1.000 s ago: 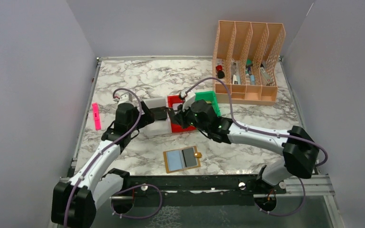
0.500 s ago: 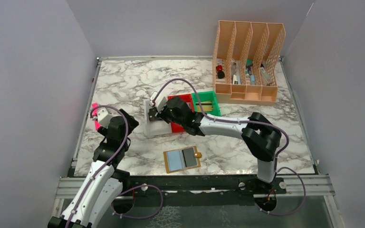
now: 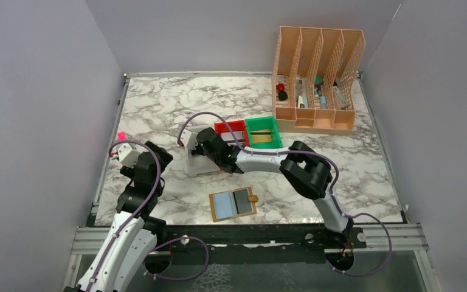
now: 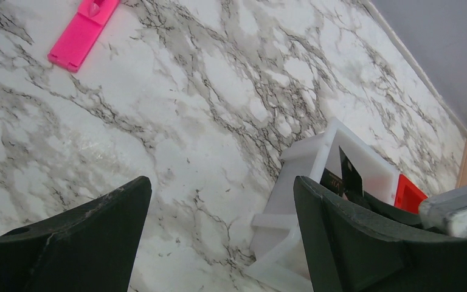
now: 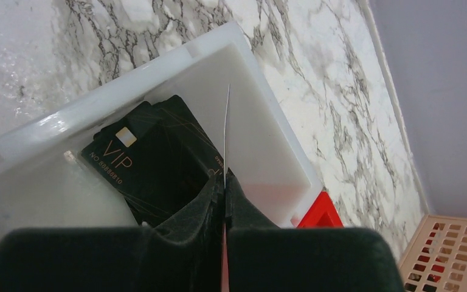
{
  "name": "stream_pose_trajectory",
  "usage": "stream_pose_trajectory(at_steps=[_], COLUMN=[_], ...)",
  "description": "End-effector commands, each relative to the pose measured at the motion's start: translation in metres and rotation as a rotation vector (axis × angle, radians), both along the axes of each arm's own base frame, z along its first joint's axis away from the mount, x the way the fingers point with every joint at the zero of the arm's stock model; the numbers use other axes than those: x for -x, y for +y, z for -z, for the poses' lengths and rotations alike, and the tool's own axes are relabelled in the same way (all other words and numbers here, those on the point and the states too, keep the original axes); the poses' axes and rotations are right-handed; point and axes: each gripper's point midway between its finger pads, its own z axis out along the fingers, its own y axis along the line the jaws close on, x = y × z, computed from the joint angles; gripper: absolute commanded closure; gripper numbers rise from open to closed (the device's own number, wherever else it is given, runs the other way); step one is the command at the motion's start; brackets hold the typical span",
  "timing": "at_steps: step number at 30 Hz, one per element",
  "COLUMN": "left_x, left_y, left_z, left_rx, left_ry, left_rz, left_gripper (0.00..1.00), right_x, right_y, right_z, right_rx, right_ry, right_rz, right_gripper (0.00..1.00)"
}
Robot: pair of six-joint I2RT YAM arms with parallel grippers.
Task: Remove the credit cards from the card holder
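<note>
The card holder (image 3: 233, 204) lies flat on the desk (image 3: 158, 109), just nearer me than the white bin (image 3: 193, 165). Left of the bin my left pincer (image 4: 222, 182) hangs spread and empty; over it my right pincer (image 5: 224, 182) pinches a card (image 5: 226, 121) edge-on above a black VIP card (image 5: 135, 159).

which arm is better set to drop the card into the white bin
Right: the right claw is shut on a card over the white bin, while the left claw is open off to the side, holding nothing.
</note>
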Motion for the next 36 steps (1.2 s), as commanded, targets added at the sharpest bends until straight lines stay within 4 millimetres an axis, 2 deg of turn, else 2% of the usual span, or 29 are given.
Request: stream_pose_trajectory(at_steps=[1,12,22,28,31,34,36], left_x=[0.002,0.004,0.004,0.004,0.001,-0.003,-0.006], left_y=[0.007,0.007,0.004,0.001,-0.005,-0.016,-0.026], left_z=[-0.005,-0.006,-0.008,-0.008,-0.011,-0.014,-0.015], left_rx=[-0.005,0.002,0.011,0.02,0.027,0.044,0.055], left_ry=[-0.027,-0.044,-0.051,-0.055,-0.067,-0.074,-0.079], left_rz=[-0.036,-0.038,-0.019,-0.002,0.03,0.091,0.146], left_gripper=[0.1,0.1,0.1,0.1,0.1,0.1,0.1], right_x=[-0.003,0.023,0.039,0.035,0.043,0.059,0.07], right_y=[-0.002,0.009,0.015,-0.003,-0.008,-0.015,-0.029], right_z=[0.003,0.028,0.001,-0.002,-0.026,-0.072,-0.098], right_rx=[0.075,0.148,0.052,0.053,-0.065,-0.255,-0.378], right_ry=[-0.039,0.089,0.142,0.138,0.177,0.226,0.255], right_rz=[0.008,-0.112,-0.161,-0.073,-0.023,-0.005,0.029], right_gripper=[0.92,0.84,0.81,0.81,0.82,0.81,0.81])
